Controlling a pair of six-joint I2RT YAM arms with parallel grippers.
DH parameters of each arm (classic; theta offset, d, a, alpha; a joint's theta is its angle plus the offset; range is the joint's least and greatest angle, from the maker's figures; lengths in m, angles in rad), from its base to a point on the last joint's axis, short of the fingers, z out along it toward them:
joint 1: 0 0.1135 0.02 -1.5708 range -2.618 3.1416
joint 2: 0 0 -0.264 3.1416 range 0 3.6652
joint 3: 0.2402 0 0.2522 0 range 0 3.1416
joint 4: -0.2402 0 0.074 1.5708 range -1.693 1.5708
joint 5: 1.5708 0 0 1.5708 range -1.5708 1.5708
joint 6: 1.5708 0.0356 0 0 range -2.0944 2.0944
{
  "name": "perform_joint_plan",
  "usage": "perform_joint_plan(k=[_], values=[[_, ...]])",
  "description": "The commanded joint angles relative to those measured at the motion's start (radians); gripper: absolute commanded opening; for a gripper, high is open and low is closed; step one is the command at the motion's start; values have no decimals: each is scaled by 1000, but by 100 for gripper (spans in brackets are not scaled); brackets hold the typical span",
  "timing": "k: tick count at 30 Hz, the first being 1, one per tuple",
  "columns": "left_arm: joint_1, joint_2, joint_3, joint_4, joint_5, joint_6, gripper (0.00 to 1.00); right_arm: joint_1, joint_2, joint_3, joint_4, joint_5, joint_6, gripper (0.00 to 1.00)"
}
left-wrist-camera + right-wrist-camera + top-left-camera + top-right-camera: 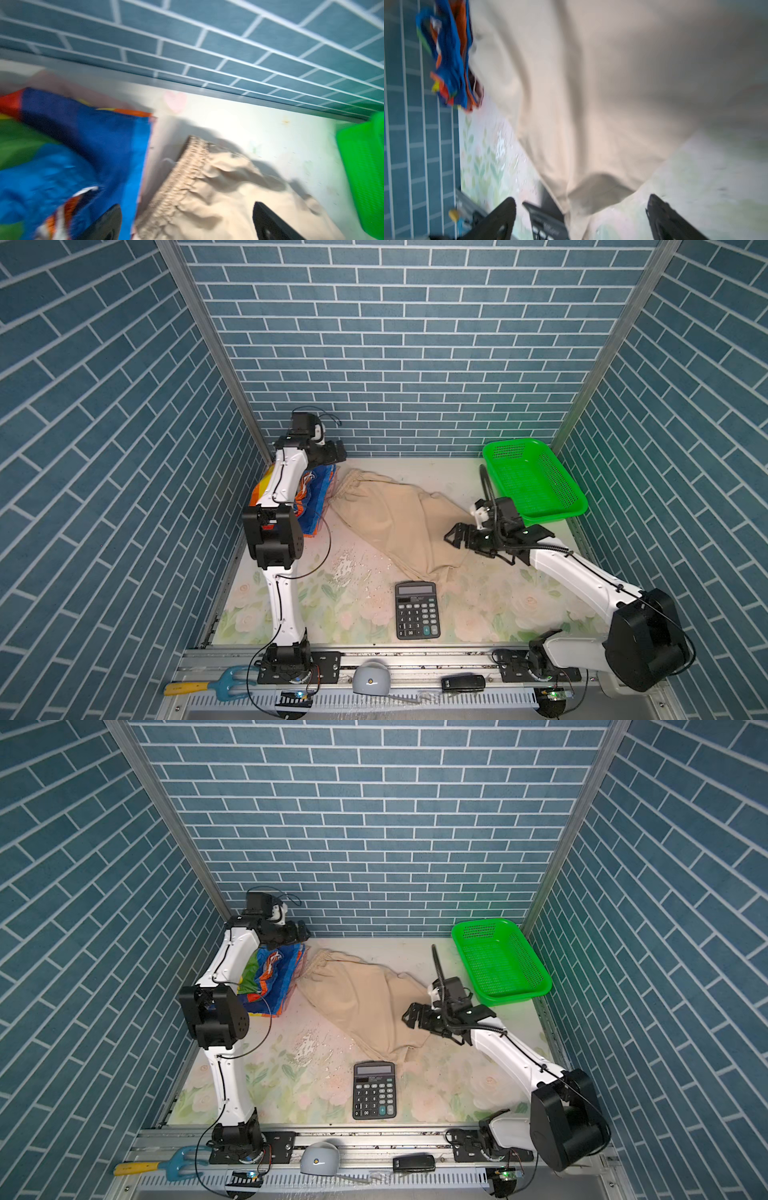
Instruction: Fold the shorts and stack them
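Tabletop (291, 605) with a floral cover carries everything. Beige shorts (395, 514) are the biggest item, lying diagonally across the middle. Their gathered waistband sits at the far left and the leg hems end just beside the calculator (417, 610). They look rumpled and loosely doubled, not a tidy packet.

A green mesh basket (552, 516) sits empty in the far right corner. Rainbow-striped shorts (318, 497) lie in the far left corner as a compact bundle, touching the beige waistband. In the left wrist view a pale pink edge shows under them, too blurred to name.

The left gripper (187, 218) hangs over the beige waistband with its jaws wide apart, holding nothing. The right gripper (582, 201) is also spread and empty, above the hem end.

By my judgement the striped pair is folded and placed. The beige pair needs more folding and then stacking on that bundle.
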Motion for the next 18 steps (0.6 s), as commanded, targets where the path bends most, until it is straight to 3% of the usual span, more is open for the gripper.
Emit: perform_joint_plan(k=[1,10,15,18], values=[[-67,21,-28,-20,89,-29,100,-89,115,4,-22,4,-35,99],[-102,-2,-291,8,149,-32,99,-179,368,75,107,-8,-70,95],[-111,4,-379,11,148,-35,100,-180,510,164,159,-40,-81,72],[-115,7,-413,22,138,-46,100,-181,593,255,146,-47,-98,47]])
